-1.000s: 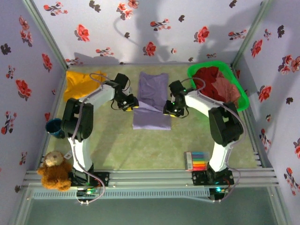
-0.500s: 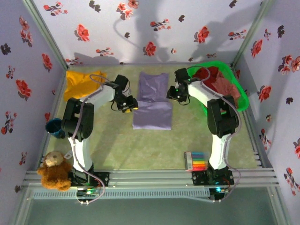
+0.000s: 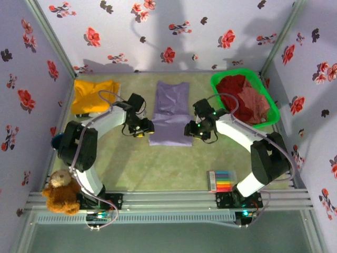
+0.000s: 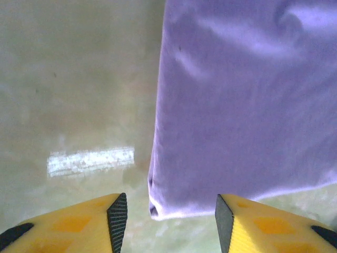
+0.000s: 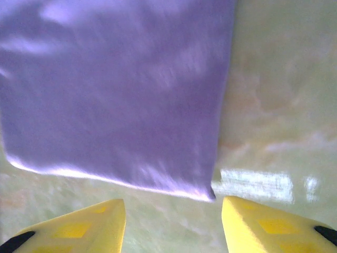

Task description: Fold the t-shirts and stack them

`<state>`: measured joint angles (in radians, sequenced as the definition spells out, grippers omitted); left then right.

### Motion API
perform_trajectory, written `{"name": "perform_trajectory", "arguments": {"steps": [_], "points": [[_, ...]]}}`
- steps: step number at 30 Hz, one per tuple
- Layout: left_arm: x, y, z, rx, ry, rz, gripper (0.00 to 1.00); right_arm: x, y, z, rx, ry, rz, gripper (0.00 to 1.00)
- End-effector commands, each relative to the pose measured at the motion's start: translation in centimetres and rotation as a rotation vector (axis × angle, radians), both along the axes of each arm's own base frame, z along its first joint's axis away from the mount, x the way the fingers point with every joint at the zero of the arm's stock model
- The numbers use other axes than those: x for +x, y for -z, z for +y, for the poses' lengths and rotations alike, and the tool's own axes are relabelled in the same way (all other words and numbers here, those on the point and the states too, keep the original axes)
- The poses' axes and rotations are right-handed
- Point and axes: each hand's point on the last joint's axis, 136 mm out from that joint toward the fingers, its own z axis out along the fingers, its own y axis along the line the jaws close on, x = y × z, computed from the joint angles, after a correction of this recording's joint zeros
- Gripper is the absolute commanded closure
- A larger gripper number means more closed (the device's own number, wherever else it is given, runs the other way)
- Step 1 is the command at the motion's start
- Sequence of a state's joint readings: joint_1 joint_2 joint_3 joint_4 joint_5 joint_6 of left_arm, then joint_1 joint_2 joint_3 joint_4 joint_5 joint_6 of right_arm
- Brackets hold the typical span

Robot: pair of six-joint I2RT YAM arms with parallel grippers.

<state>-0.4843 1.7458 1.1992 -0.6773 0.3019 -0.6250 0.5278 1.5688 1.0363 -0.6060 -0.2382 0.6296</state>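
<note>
Left wrist showed the left gripper (image 4: 169,211) spread around one near corner of the purple shirt (image 4: 237,105), the right gripper (image 5: 172,211) likewise spread, so I judged both corners needed pinching together, evenly.

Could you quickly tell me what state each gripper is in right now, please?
Left gripper: open, holding nothing, at one corner of the purple t-shirt.
Right gripper: open, holding nothing, at another corner of it.
</note>
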Motion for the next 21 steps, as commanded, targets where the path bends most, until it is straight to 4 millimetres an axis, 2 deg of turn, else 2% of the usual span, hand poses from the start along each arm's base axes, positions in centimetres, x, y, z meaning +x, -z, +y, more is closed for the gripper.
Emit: {"name": "perform_trajectory", "arguments": {"steps": [1,7,12,21], "points": [[-1.4,0.3,0.0,0.002,-0.020,0.013,0.49,-1.0,0.9,0.0,0.017,0.030,0.026,0.47],[-2.2,2.2,-0.8,-0.008,-0.026,0.038,0.49,-1.1,3.0,-0.2,-0.006,0.026,0.044,0.48],[-1.9,3.2,-1.4,-0.014,-0.024,0.039,0.52,-0.8,4.5,0.8,0.038,0.034,0.063,0.50],[-1.8,4.4,-1.8,-0.009,-0.024,0.056,0.71,-0.3,6.0,1.6,0.051,0.030,0.091,0.58]]}}
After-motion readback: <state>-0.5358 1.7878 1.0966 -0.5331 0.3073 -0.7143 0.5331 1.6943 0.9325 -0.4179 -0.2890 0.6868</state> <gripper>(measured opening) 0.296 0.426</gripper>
